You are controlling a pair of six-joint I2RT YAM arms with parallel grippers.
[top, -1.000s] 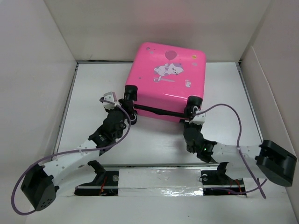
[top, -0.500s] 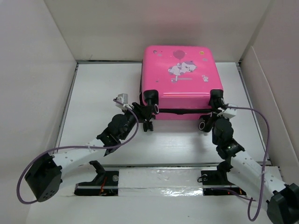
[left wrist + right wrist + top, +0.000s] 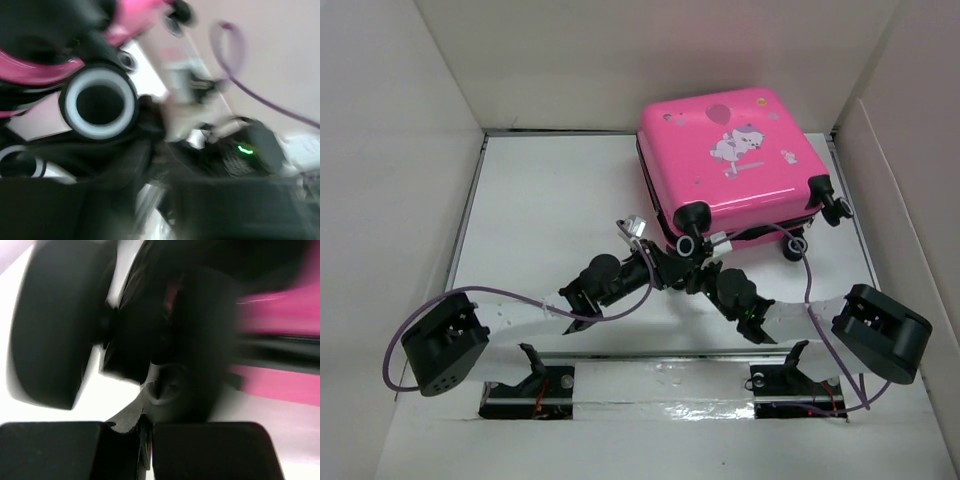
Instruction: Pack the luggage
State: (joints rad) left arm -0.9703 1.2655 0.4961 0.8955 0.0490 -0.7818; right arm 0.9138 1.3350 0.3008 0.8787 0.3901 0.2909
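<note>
Since a second ago the luggage (image 3: pixel 740 165) has swung round and slid toward the far right corner. Both arms have moved, folding inward until their tips nearly meet. It lies closed and flat on the tabletop (image 3: pixel 550 200), print side up, turned so that one wheeled corner points back toward me. That corner's wheel (image 3: pixel 691 215) sits just beyond both end effectors.

I have the left end effector (image 3: pixel 665 265) just short of that wheel and a little to its left, and the rest of the luggage stretches away beyond it and to its right. The left wrist camera gives me a blurred wheel close up, a pale ring round a dark hub, with the pink of the luggage above it. Its own fingers are lost in the smear, so I cannot tell whether it is released or clenched.

The right end effector (image 3: pixel 705 268) is just beside the left one, on its right, under the same corner. It is clenched, and I can make out nothing between its fingers. Its wrist view is a dark blur with pink off to its right. Two more wheels (image 3: pixel 795 245) stand along the luggage's near edge, beyond and to the right of the right end effector.
</note>
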